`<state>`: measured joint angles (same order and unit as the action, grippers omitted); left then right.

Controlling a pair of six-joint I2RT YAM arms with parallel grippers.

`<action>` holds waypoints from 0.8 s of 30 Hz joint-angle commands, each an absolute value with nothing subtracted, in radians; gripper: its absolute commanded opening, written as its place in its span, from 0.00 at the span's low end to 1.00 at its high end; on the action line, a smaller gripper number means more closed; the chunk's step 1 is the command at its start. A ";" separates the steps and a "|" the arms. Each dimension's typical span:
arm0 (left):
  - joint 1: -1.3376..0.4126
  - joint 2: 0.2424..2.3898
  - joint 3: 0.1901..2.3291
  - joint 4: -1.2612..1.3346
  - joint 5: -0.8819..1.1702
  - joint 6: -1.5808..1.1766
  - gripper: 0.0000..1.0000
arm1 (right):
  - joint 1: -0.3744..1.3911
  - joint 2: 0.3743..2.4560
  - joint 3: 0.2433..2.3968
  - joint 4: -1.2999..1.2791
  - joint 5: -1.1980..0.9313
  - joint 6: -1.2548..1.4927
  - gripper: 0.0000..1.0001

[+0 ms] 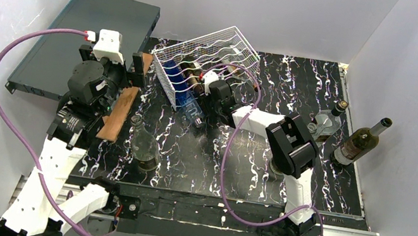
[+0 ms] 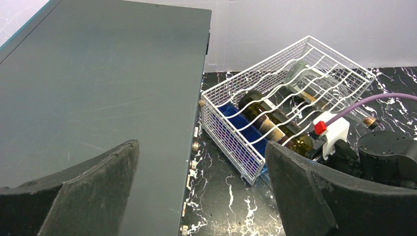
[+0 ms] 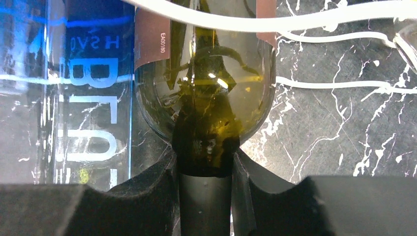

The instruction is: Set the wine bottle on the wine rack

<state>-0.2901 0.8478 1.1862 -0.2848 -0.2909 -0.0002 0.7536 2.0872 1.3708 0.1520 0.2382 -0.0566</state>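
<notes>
The white wire wine rack [image 1: 209, 60] sits tilted at the back of the black marbled table; it also shows in the left wrist view [image 2: 290, 93]. An olive-green wine bottle [image 3: 204, 98] lies in it beside a blue bottle [image 3: 83, 88]. My right gripper [image 1: 216, 91] is at the rack's front, shut on the olive bottle's neck [image 3: 205, 167]. My left gripper [image 1: 134, 80] is open and empty, left of the rack, by the flat dark grey box [image 2: 98, 88]; its fingers [image 2: 88, 191] stand wide apart.
A clear empty bottle [image 1: 143, 142] stands near the left arm. A clear bottle [image 1: 326, 121] and a dark green labelled bottle [image 1: 359, 143] stand at the table's right edge. White walls close in all round. A purple cable [image 1: 230, 166] trails over the table.
</notes>
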 commanded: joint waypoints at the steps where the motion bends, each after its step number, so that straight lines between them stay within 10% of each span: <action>1: -0.292 0.843 1.184 -0.267 -0.312 -0.005 0.99 | 0.752 2.073 1.467 0.290 0.243 -0.071 0.01; 24: -0.292 0.840 1.190 -0.272 -0.305 -0.003 0.99 | 0.751 2.141 1.563 0.226 0.223 -0.084 0.01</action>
